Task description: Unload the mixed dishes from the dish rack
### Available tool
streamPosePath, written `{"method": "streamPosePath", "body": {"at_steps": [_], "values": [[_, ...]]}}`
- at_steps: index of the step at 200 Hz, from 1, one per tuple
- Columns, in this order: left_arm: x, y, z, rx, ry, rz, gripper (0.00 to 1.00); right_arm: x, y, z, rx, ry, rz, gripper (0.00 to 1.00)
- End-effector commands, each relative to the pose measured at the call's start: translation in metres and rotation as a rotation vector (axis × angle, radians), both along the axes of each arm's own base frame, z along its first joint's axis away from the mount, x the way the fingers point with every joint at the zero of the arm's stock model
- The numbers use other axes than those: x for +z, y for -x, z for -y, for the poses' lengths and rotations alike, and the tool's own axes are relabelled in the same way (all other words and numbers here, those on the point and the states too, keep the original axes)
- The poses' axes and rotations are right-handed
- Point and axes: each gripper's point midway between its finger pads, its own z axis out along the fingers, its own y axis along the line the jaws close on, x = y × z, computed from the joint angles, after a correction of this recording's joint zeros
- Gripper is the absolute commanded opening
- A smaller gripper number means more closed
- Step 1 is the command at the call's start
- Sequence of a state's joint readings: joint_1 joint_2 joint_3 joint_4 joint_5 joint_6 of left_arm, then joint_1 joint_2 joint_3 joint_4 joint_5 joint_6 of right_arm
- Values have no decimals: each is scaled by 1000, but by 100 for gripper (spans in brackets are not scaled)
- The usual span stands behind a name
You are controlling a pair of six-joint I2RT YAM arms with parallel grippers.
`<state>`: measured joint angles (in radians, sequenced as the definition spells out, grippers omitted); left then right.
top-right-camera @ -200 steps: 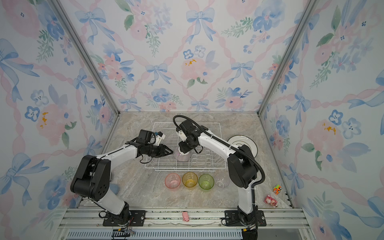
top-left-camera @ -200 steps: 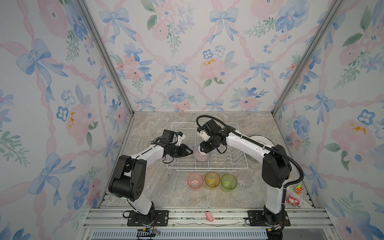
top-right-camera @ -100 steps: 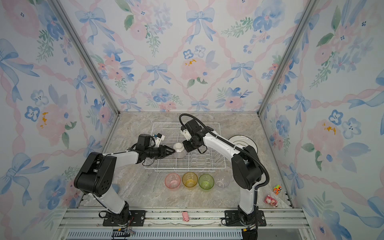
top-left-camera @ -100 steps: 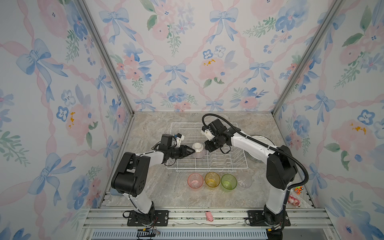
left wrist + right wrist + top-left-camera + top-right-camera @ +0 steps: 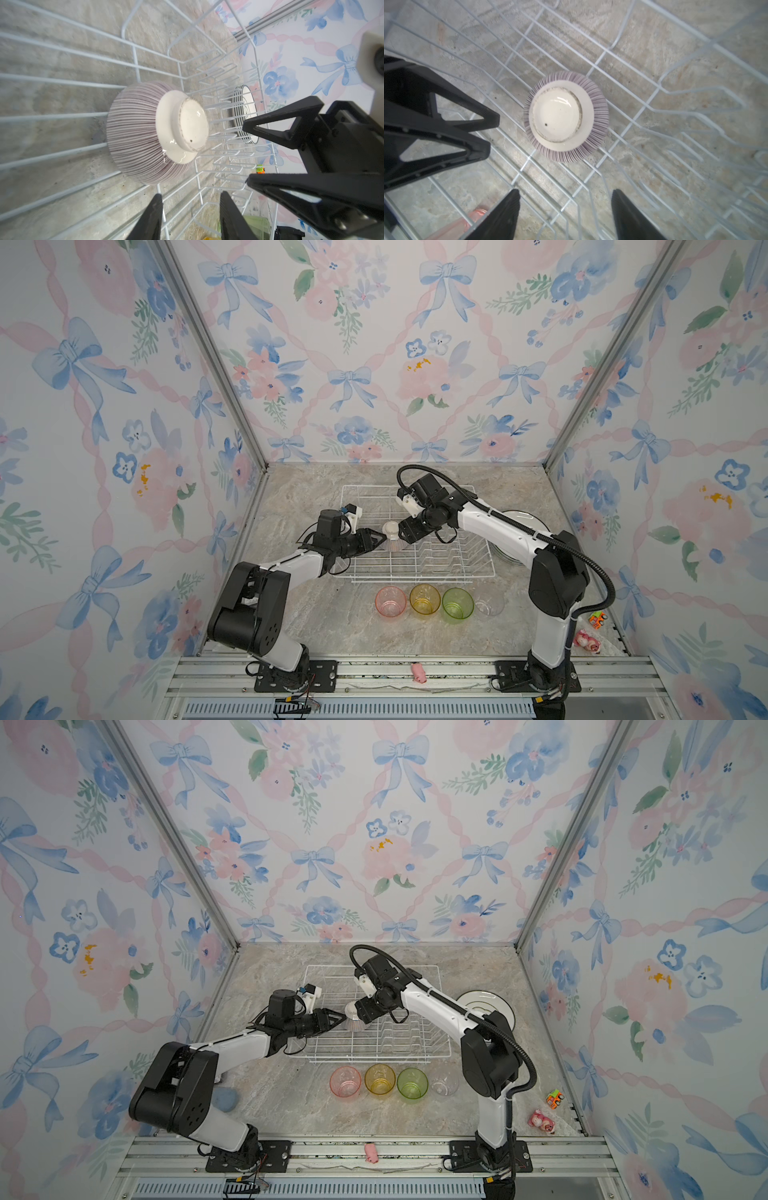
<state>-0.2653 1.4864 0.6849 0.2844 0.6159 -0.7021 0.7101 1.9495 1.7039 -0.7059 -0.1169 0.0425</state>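
Left pincer [image 5: 191,196], right pincer [image 5: 565,192] gaping, upturned bowl [image 5: 564,116] between, plates [image 5: 528,520] half hidden

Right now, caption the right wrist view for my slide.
Upside-down striped bowl on dish rack, ungripped; right tool and left tool open.

The ribbed bowl [image 5: 356,1021] rests foot-up inside the dish rack [image 5: 399,1042].

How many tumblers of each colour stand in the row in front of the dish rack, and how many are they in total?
pink tumbler: 1
yellow tumbler: 1
green tumbler: 1
clear tumbler: 1
Total: 4
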Motion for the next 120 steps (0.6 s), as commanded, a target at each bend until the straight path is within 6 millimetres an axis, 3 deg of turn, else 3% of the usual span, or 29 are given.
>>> {"method": "streamPosePath", "body": {"at_steps": [1,62,120], "values": [[10,-6,-15,72,-88,44,42,-12,-6,-14,32,52,5,80],[26,1,-21,64,-94,68,41,-33,-30,-30,21,142,25,81],[28,2,-26,65,-89,72,41,-49,-36,-32,24,191,25,78]]}}
